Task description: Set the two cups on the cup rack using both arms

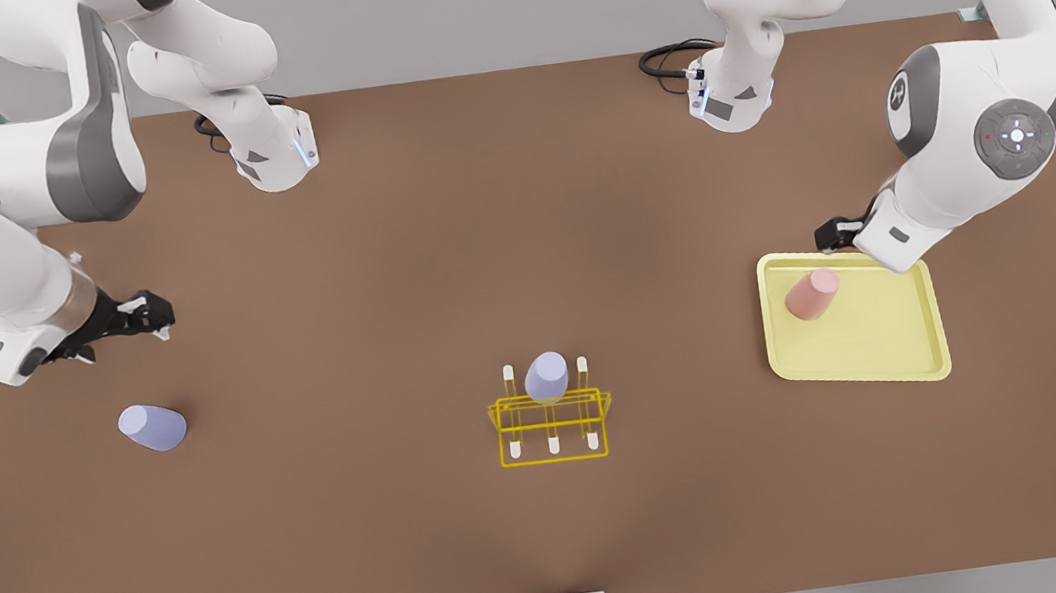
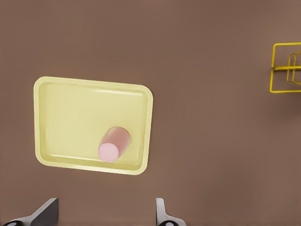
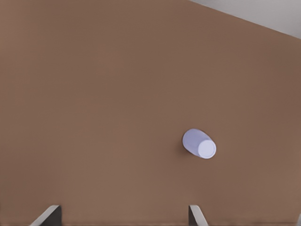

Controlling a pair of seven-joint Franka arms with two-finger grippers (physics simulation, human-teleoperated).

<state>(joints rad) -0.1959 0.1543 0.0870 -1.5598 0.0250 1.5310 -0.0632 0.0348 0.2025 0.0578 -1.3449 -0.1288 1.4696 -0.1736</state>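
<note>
On the brown table (image 1: 385,284), a tray (image 1: 886,343) holds the pink cup (image 1: 811,294); both end effectors, left (image 2: 106,214) and right (image 3: 123,215), gape empty.

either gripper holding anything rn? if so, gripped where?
Nothing held. Left gripper open above the tray with the pink cup; right gripper open, apart from the lavender cup.

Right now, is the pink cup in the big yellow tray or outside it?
In it. The matte salmon-pink tapered cup sits inside the flat pale-yellow rimmed tray, near one corner, with the tray's rim all around it.
</note>
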